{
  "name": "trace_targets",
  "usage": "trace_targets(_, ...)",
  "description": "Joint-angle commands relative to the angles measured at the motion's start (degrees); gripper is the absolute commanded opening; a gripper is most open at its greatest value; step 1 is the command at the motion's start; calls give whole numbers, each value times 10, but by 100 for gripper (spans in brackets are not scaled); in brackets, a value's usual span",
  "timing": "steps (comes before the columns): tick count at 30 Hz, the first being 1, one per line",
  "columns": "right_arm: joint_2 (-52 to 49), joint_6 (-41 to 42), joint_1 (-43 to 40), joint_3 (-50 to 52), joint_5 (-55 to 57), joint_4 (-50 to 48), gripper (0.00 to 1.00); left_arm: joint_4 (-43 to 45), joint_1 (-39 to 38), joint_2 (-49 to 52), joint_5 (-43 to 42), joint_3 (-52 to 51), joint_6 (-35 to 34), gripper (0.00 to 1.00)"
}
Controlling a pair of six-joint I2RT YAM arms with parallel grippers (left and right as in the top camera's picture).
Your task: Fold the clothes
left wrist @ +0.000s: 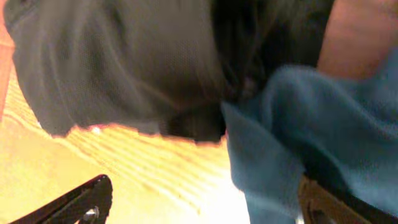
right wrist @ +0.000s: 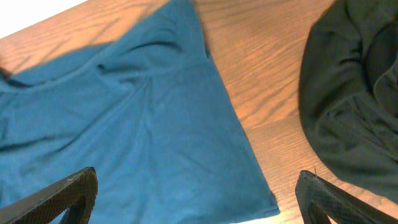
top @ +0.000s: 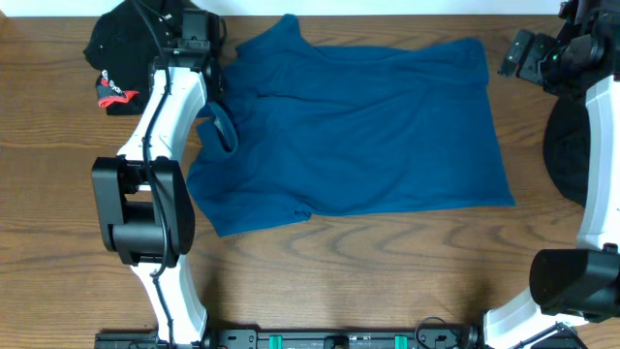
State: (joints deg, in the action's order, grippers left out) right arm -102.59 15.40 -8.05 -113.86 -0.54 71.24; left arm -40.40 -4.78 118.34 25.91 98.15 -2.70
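Teal shirt (top: 368, 126) spread nearly flat across mid-table (top: 387, 281), collar toward the left arm, hem toward the right, lightly creased, one short sleeve pointing to the far edge. Left gripper (left wrist: 205, 196) released, fingers wide apart at the collar end, beside a black garment (top: 116, 48) with red-and-white trim. Right gripper (right wrist: 199, 208) likewise released, above the hem corner, near a dark garment (right wrist: 348, 93).

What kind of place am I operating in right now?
Probably a robotics lab bench, not a home laundry: a wood-grain tabletop, a white-and-black left arm and right arm mounted at its edge, and a plain teal-blue short-sleeved shirt spread out.
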Motion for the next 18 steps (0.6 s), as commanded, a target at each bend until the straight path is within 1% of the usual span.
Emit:
trace_targets(1, 13, -9, 11, 0, -4, 17, 99, -48, -25, -68, -8, 9, -43, 97)
trace_targets(5, 13, -6, 13, 0, -3, 71, 99, -176, -49, -124, -100, 9, -139, 99)
trace_targets(7, 13, 5, 13, 0, -3, 94, 99, -223, -55, -141, -133, 9, -163, 99)
trace_targets(12, 13, 15, 17, 3, -4, 151, 99, -303, -68, -167, -186, 9, -174, 99)
trace_targets(15, 13, 14, 31, 33, -4, 163, 95, -344, -75, -168, -208, -2, -180, 99)
trace_targets(18, 13, 12, 50, 90, -5, 134, 85, -348, -82, -167, -252, -38, -180, 100)
